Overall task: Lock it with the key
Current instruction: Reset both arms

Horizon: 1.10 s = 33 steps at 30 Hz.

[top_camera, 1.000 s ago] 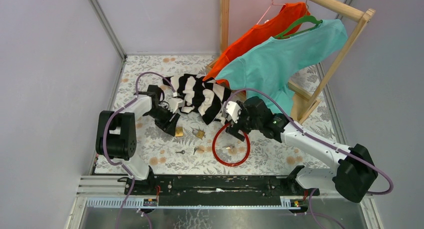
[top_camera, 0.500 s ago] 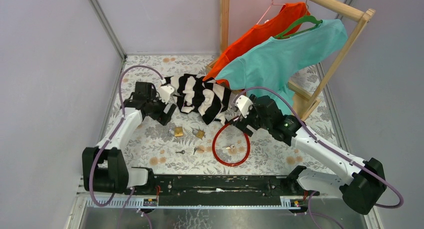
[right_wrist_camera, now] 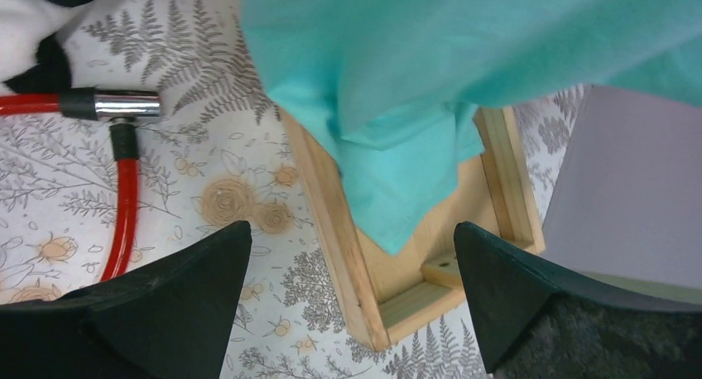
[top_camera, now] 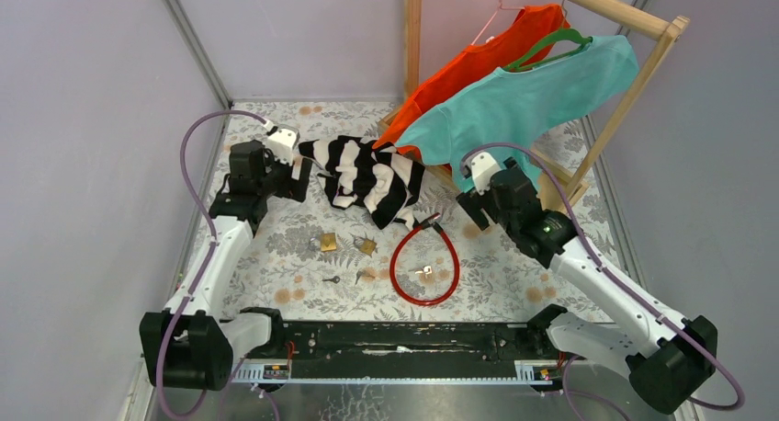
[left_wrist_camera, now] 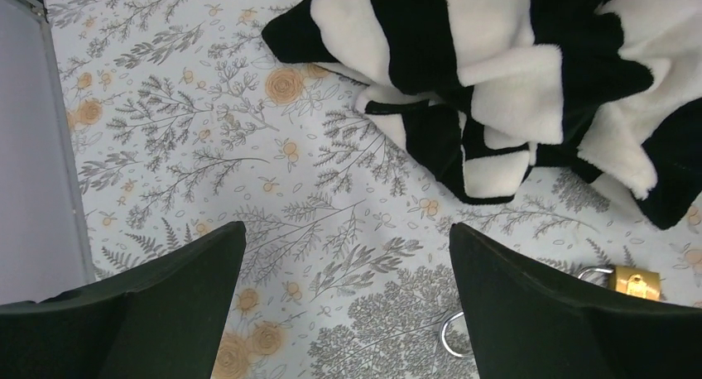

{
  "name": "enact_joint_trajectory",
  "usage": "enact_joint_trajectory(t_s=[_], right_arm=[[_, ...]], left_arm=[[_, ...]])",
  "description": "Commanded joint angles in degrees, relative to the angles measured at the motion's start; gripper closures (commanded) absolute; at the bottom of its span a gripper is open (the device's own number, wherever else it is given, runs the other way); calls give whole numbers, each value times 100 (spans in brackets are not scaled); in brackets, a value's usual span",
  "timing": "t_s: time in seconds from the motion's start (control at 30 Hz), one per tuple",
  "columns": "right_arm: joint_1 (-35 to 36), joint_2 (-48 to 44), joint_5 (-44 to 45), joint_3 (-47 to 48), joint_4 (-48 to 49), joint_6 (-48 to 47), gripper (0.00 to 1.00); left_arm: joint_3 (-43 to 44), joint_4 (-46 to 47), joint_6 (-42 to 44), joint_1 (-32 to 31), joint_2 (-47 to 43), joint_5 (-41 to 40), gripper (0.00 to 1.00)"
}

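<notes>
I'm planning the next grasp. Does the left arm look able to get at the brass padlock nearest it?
Probably yes: the open left gripper hangs above the table, and that padlock lies uncovered, just clear of the striped garment, with nothing between them.

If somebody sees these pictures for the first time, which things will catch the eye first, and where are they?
First come the teal shirt and the orange shirt, hanging on the wooden rack at the far right of the table. Next is the black-and-white striped cloth, heaped near the middle. Just in front of it the red cable lock lies looped, with a small brass padlock to its left.
</notes>
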Motion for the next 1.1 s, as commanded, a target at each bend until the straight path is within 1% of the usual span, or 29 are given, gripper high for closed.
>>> enact_joint_trajectory(t_s=[0.0, 0.1, 0.23, 0.3, 0.43, 0.5, 0.6, 0.67, 0.8, 0.93, 1.07], right_arm=[[-408, -167, 262, 538, 1, 465, 1], [-623, -229, 141, 704, 72, 764, 1], [-846, -449, -73, 636, 491, 1041, 1], [-919, -578, -173, 467, 800, 1080, 1], [-1023, -787, -221, 22, 1577, 1049, 1], [-1115, -784, -223, -124, 1862, 1057, 1], [-1267, -615, -113, -147, 2026, 1254, 1], [-1333, -557, -68, -127, 2011, 1391, 1], [-1400, -874, 82, -208, 1884, 1263, 1], [-1580, -1205, -86, -429, 1707, 1101, 1], [-1810, -1347, -423, -443, 1506, 1134, 1]], left_arm=[[-277, 899, -573, 35, -227, 268, 0], [-696, 1486, -600, 35, -521, 962, 0], [-1036, 2169, -884, 38, -799, 1525, 0], [-934, 2211, -906, 34, -779, 1756, 0], [-564, 1966, -893, 17, -620, 2095, 0], [-450, 1876, -770, -118, -636, 1997, 0], [-519, 1974, -580, -447, -791, 1454, 0], [-604, 2029, -490, -614, -920, 1237, 0], [-670, 1880, -559, -646, -1109, 1159, 0], [-553, 1512, -647, -646, -1158, 1022, 0], [-677, 1478, -748, -610, -1401, 1226, 0]])
